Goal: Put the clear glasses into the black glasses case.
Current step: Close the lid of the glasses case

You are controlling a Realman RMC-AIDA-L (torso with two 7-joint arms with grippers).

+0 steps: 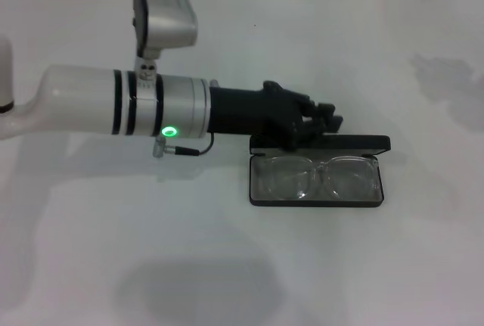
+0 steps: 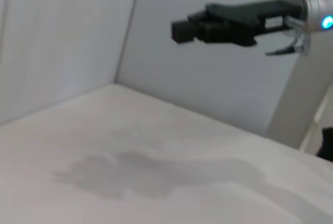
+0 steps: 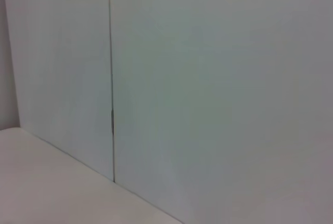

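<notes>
The black glasses case (image 1: 318,201) lies open on the white table, its lid (image 1: 355,143) standing up along the far side. Inside the case's tray, flat and filling its width, rest the clear glasses (image 1: 316,178). My left gripper (image 1: 331,116) reaches in from the left and hovers just behind the lid's middle, its jaws slightly open. In the left wrist view my right gripper (image 2: 180,29) hangs far off, raised above the table beside the wall. It is outside the head view.
The white table (image 1: 242,265) stretches around the case. A pale wall (image 3: 208,78) with a vertical seam bounds the table's far side. My left forearm (image 1: 121,103) spans the table's left half.
</notes>
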